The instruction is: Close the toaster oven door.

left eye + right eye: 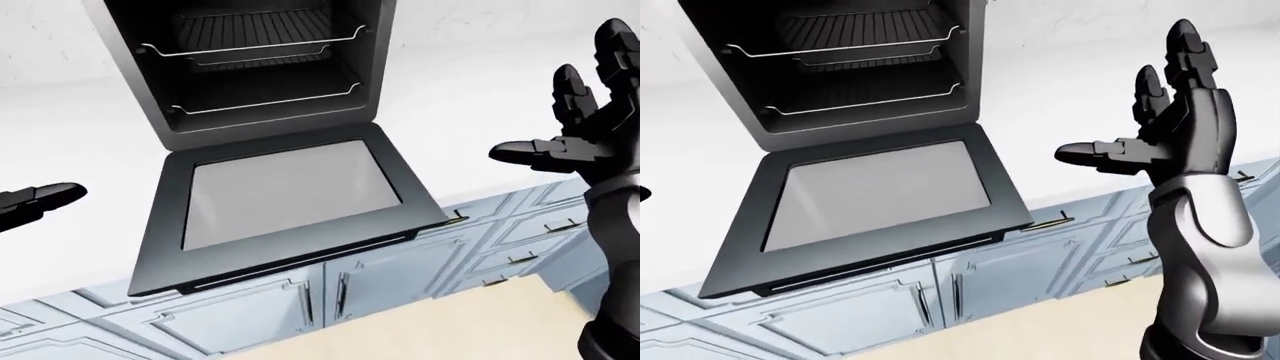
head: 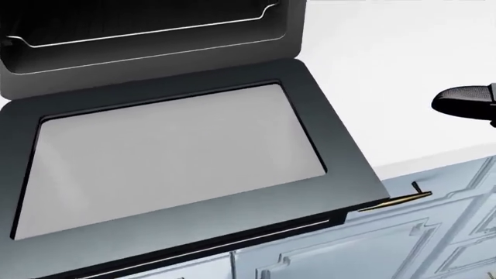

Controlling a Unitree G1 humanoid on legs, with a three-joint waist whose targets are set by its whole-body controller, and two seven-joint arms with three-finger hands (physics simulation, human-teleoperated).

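Note:
The toaster oven (image 1: pixel 250 67) stands on the white counter, its dark cavity with two wire racks showing. Its door (image 1: pixel 285 199) is open and lies flat, glass pane up, reaching past the counter's edge over the cabinets. A thin handle bar (image 1: pixel 300 262) runs along the door's lower edge. My right hand (image 1: pixel 1120 97) is raised to the right of the door, apart from it, fingers spread open and holding nothing. Only one fingertip (image 2: pixel 465 102) of it shows in the head view. My left hand (image 1: pixel 35 202) pokes in at the left edge, level with the door, mostly cut off.
A white counter (image 1: pixel 470 127) runs to both sides of the oven. Pale blue cabinet fronts (image 1: pixel 400 277) with brass pulls (image 2: pixel 395 200) sit below it. Beige floor (image 1: pixel 450 330) shows at the bottom, and a white wall (image 1: pixel 50 37) rises behind the oven.

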